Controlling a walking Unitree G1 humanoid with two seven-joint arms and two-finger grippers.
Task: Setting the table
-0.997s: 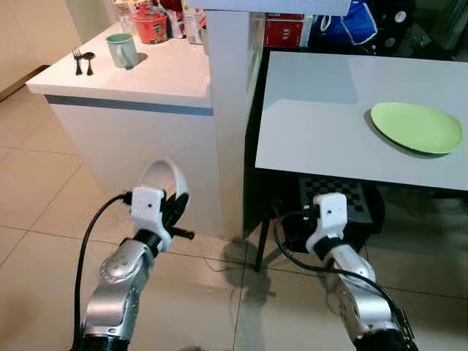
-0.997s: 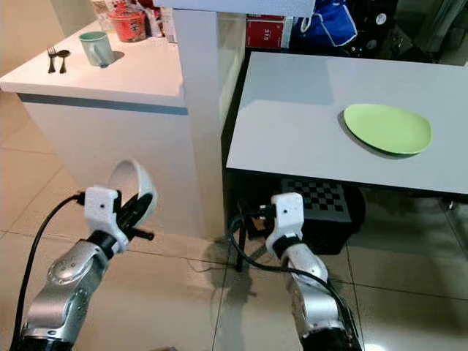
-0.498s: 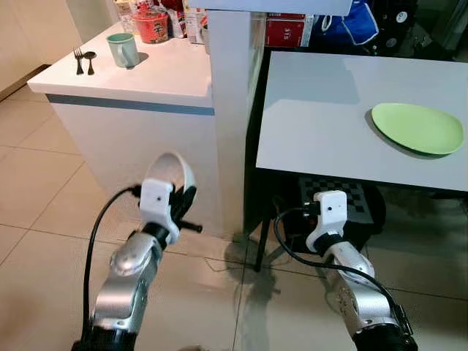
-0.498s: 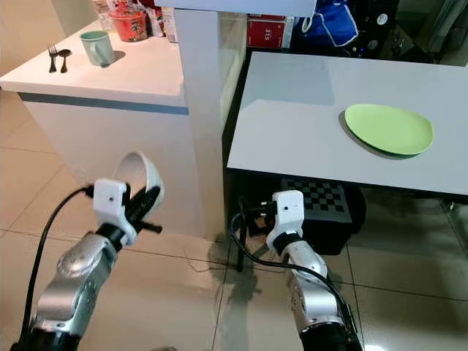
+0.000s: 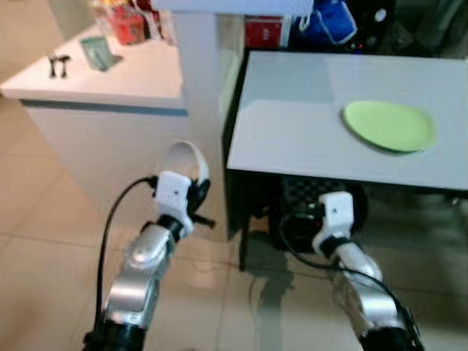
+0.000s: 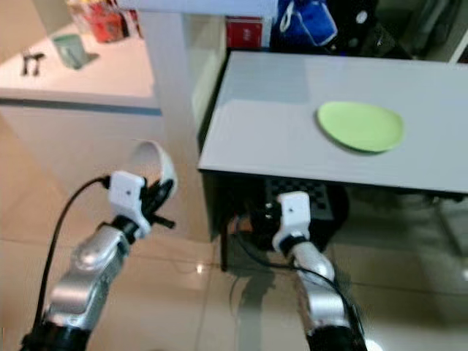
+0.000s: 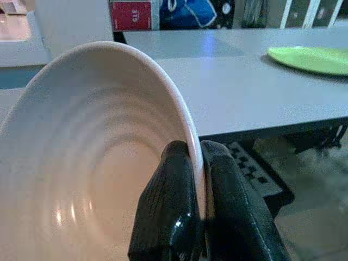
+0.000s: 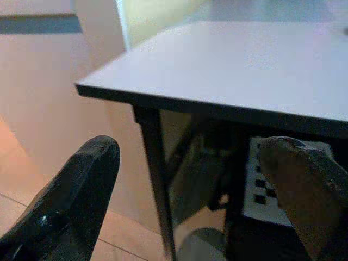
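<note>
My left gripper (image 7: 196, 153) is shut on the rim of a white ribbed bowl (image 7: 92, 163). It holds the bowl (image 5: 184, 156) tilted on edge above the floor, just left of the grey table (image 5: 292, 124) and about level with its top. A green plate (image 5: 389, 126) lies on the table's far right part. My right gripper (image 8: 190, 163) is open and holds nothing. It is level with the table's near edge, pointing under it by the table leg (image 8: 157, 179).
A white counter (image 5: 124, 77) on the left carries a green mug (image 5: 95, 53), a fork and spoon (image 5: 58, 64) and red containers (image 5: 131, 25). A white pillar (image 5: 197, 73) stands between counter and table. A checkered item (image 5: 307, 191) sits under the table. The floor is tiled.
The camera has turned and the picture is now blurred. My left gripper has carried the bowl up and to the right, closer to the table's corner. The right gripper stays open.
</note>
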